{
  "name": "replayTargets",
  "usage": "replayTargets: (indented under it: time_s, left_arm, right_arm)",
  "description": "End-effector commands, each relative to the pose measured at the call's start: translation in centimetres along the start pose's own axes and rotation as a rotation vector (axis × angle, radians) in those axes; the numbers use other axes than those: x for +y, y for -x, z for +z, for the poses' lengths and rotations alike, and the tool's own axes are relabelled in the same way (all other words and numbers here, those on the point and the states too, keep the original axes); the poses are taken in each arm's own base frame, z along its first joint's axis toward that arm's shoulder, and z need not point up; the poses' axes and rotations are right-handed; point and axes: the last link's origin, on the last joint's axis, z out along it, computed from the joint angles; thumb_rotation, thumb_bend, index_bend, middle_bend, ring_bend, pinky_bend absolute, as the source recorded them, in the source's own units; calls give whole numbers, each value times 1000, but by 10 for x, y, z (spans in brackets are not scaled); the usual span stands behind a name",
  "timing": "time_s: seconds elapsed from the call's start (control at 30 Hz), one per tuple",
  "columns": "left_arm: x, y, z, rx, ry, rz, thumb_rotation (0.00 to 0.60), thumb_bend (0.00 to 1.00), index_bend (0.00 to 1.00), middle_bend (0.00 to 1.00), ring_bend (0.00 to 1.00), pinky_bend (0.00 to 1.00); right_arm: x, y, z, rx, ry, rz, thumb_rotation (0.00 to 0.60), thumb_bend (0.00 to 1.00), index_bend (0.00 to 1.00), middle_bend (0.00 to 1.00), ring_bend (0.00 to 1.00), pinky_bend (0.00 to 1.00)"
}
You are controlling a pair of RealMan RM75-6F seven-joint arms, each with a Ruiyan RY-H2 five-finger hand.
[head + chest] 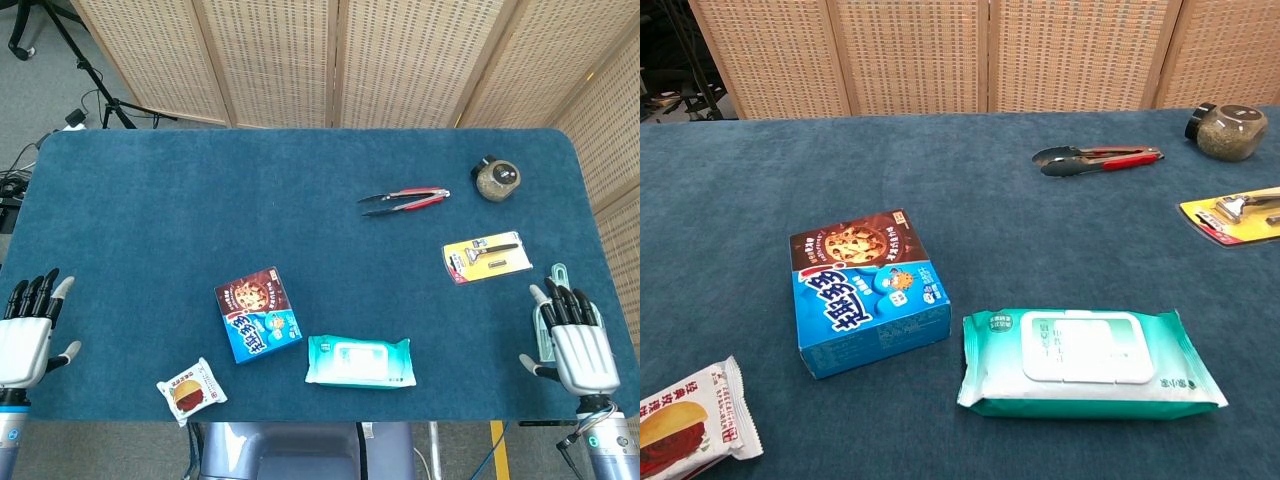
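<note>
My left hand (24, 336) hovers at the table's near left edge, fingers apart and empty; the snack packet (190, 390) (685, 425) is the nearest thing to it. My right hand (578, 340) sits at the near right edge, fingers spread and empty, over a pale green tool (556, 277) whose tip shows past the fingers. A blue cookie box (257, 314) (870, 291) and a teal wet-wipes pack (360, 361) (1088, 361) lie at the near middle. Neither hand shows in the chest view.
Red-handled tongs (405, 200) (1097, 158), a round jar (497, 178) (1226, 130) and a yellow razor card (486, 256) (1238, 213) lie on the right half of the blue table (200, 210). Wicker screens (330, 60) stand behind; a tripod (70, 60) stands at far left.
</note>
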Motion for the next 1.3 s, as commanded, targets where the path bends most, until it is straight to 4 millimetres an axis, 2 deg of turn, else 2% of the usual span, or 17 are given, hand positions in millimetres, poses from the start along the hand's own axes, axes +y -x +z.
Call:
replayTargets:
  time_s: [0.03,0.4,0.57,0.63,0.7,0.8,0.9,1.0,1.07,1.3]
  left_arm:
    - [0,0,0,0,2,1,600,190,0,0,0,0]
    - [0,0,0,1,2,2,600,193,0,0,0,0]
    - [0,-2,-2,13,-4,-3,600,193,0,0,0,0]
    - [-1,-2,-2,14,-7,-7,600,193,0,0,0,0]
    - [-1,-2,-2,14,-6,-7,600,194,0,0,0,0]
    - [0,-2,-2,12,-3,-9,600,193,0,0,0,0]
    - [-1,-2,-1,11,-3,-10,600,193,0,0,0,0]
    - [0,-2,-1,13,1,-13,600,194,0,0,0,0]
    - [0,-1,-1,15,6,-14,600,194,0,0,0,0]
    - [0,1,1,9,8,-14,600,195,0,0,0,0]
  right_arm:
    - [-1,0,0,0,-2,-2,600,102,0,0,0,0]
    - [-1,1,2,-1,0,-1,600,105,0,0,0,0]
    - [-3,-3,7,42,1,17,600,140,0,24,12,12]
    - [-3,-6,12,88,3,17,600,161,0,128,104,92]
    - [-4,-10,19,119,6,7,600,196,0,335,333,266]
    - [-8,-17,36,161,-2,-32,600,247,0,539,554,432]
    - [-13,-20,57,146,-5,-64,600,334,0,658,668,496]
    - [-17,-19,81,75,-2,-89,600,427,0,732,739,542]
    - [-20,-16,94,18,0,-92,600,458,0,741,754,556]
    - [-25,-6,135,-181,19,-171,600,504,0,741,758,559]
